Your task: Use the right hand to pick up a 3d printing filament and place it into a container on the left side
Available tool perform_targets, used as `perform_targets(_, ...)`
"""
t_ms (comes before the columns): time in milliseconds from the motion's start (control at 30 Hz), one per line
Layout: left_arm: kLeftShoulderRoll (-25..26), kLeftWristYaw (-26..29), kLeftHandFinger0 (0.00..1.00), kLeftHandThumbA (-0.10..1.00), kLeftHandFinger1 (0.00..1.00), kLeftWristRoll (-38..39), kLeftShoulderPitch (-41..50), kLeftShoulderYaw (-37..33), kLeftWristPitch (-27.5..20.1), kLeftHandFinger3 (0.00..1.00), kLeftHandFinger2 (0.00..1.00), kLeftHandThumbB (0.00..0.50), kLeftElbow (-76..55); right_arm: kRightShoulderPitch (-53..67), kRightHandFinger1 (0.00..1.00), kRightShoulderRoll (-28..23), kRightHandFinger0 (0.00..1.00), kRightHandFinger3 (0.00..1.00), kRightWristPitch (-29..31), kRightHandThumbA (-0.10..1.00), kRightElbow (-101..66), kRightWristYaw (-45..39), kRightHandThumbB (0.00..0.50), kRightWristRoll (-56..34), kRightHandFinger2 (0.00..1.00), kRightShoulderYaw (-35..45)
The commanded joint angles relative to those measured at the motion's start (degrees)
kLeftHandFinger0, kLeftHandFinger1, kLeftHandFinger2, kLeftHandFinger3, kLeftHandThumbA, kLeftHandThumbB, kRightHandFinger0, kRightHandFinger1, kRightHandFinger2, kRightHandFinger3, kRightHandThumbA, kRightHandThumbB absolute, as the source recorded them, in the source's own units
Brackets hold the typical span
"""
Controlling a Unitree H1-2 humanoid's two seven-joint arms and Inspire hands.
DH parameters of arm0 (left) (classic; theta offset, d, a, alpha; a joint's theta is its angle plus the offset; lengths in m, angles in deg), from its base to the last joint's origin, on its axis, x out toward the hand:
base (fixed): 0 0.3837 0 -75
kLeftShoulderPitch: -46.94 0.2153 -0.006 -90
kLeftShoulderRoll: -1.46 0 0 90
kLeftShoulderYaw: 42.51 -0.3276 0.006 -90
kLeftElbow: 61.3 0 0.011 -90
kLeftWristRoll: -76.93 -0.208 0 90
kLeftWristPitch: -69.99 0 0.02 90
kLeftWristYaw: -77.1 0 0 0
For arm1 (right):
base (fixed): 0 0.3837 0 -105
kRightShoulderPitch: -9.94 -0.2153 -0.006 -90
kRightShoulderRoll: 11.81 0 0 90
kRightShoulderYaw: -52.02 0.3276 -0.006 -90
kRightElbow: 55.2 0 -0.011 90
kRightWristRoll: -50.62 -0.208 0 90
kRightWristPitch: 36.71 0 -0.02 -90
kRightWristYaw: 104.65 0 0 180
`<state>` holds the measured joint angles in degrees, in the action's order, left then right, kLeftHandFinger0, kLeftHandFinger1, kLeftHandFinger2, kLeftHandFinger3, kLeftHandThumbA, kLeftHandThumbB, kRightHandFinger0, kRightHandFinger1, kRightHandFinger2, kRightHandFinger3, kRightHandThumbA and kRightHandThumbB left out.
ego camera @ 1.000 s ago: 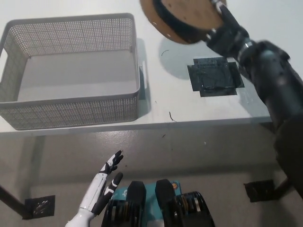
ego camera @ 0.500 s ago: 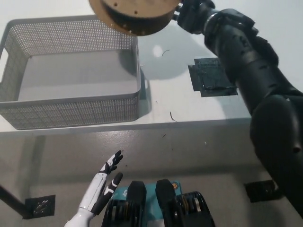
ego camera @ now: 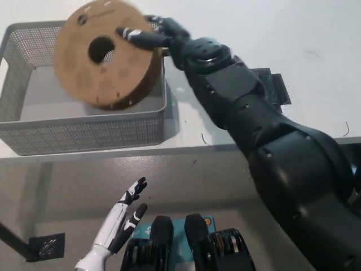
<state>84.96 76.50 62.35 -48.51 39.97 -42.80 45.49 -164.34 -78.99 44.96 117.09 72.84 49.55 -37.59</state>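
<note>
White tabletop (ego camera: 248,22); I hold the brown cardboard filament spool (ego camera: 107,53) in my black right hand (ego camera: 161,36) above the grey mesh basket (ego camera: 84,132). Early release could clip the rim. White left hand (ego camera: 124,217) idles low, fingers spread.

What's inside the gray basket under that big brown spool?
The basket shows only a bare floor where visible. The brown filament spool, held above it by the black right hand, covers much of the inside, so that part stays hidden.

White table (ego camera: 293,34) w/ mesh basket (ego camera: 84,132), dark patch (ego camera: 276,90)
</note>
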Motion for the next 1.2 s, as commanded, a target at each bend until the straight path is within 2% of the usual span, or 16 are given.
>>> perform_targets(0,0.26,-0.57,1.0,1.0,1.0,-0.42,-1.03,-0.55,-0.11,1.0,1.0,0.21,-1.02,-7.83,1.0,0.55,1.0,1.0,2.23,0.51,-1.08,-10.13,0.401,3.36,1.0,-4.44)
perform_targets(33,0.22,-0.65,1.0,1.0,1.0,-0.36,-1.08,-0.59,-0.04,1.0,1.0,0.213,-1.0,-7.93,1.0,0.99,1.0,1.0,2.67,0.62,-1.02,-10.96,0.463,4.4,1.0,-5.93)
perform_targets(67,0.17,-0.85,1.0,1.0,1.0,-0.34,-1.13,-0.68,0.14,1.0,1.0,0.213,-1.1,-7.98,1.0,1.06,1.0,1.0,3.18,0.68,-1.05,-12.11,0.494,4.51,1.0,-6.8)
perform_targets(133,0.36,-1.17,1.0,1.0,1.0,-0.41,-1.39,-0.87,0.11,1.0,1.0,0.206,-0.99,-8.36,1.0,1.37,1.0,1.0,4.12,0.82,-1.09,-12.99,0.5,5.07,1.0,-8.25)
perform_targets(167,0.46,-1.04,1.0,1.0,1.0,-0.88,-1.43,-0.97,0.2,1.0,1.0,0.209,-1.02,-8.73,1.0,1.52,1.0,1.0,4.57,0.84,-1.22,-13.02,0.5,4.44,1.0,-8.21)
perform_targets(267,0.61,-1.38,1.0,1.0,1.0,-0.54,-1.38,-1.03,0.45,1.0,1.0,0.222,-1.14,-9.52,1.0,1.26,1.0,1.0,6.52,0.84,-1.46,-13.5,0.5,2.49,1.0,-6.62)
perform_targets(433,0.7,-1.72,1.0,1.0,1.0,-0.2,-1.57,-1.13,0.49,1.0,1.0,0.206,-1.09,-11.58,1.0,-0.56,1.0,1.0,9.36,0.87,-2.73,-10.2,0.488,1.56,1.0,-4.64)
perform_targets(567,0.96,-1.87,1.0,1.0,1.0,-0.43,-1.75,-1.09,0.64,1.0,1.0,0.21,-1.24,-13.43,1.0,-4.8,1.0,1.0,12.63,0.96,-4.72,-8.58,0.5,2.32,1.0,-4.41)
perform_targets(600,1.11,-2.0,1.0,1.0,1.0,-0.14,-1.67,-0.95,0.79,1.0,1.0,0.21,-1.29,-13.96,1.0,-6.5,1.0,1.0,12.22,0.97,-6.34,-10.13,0.454,1.45,1.0,-3.57)
perform_targets(633,1.11,-1.97,1.0,1.0,1.0,-0.1,-1.56,-0.9,0.93,1.0,1.0,0.211,-1.34,-14.16,1.0,-7.44,1.0,1.0,11.71,0.97,-7.38,-11.13,0.449,1.28,1.0,-3.34)
perform_targets(733,1.26,-1.72,1.0,1.0,1.0,-0.38,-1.64,-0.92,0.57,1.0,1.0,0.208,-1.29,-12.54,1.0,-12.54,1.0,1.0,11.6,0.99,-16.11,-13.97,0.374,2.15,1.0,-3.96)
perform_targets(833,1.26,-2.02,1.0,1.0,1.0,0.26,-1.46,-0.96,0.55,1.0,1.0,0.203,-1.34,-9.51,1.0,-16.73,1.0,1.0,7.96,0.98,-25.96,-16.87,0.41,1.25,1.0,-3.67)
perform_targets(867,1.21,-1.9,1.0,1.0,1.0,0.27,-1.52,-0.93,0.47,1.0,1.0,0.201,-1.11,-8.25,1.0,-18.91,1.0,1.0,8.74,1.0,-30.01,-17.58,0.389,3.1,1.0,-5.29)
perform_targets(933,1.06,-1.6,1.0,1.0,1.0,-0.12,-1.2,-0.97,0.61,1.0,1.0,0.2,-1.28,-5.28,1.0,-22.93,1.0,1.0,6.26,1.0,-39.01,-18.41,0.45,5.25,1.0,-6.81)
perform_targets(1067,0.97,-0.95,1.0,1.0,1.0,-0.17,-1.45,-0.67,-0.02,1.0,1.0,0.203,-0.4,1.43,1.0,-27.82,1.0,1.0,2.38,1.0,-56.48,-21.15,0.432,3.04,1.0,-5.71)
perform_targets(1167,0.84,-0.94,1.0,1.0,1.0,-0.19,-1.1,-0.75,0.07,1.0,1.0,0.194,-0.39,6.33,1.0,-29.17,1.0,1.0,-0.61,1.0,-67.04,-20.86,0.454,1.88,1.0,-4.6)
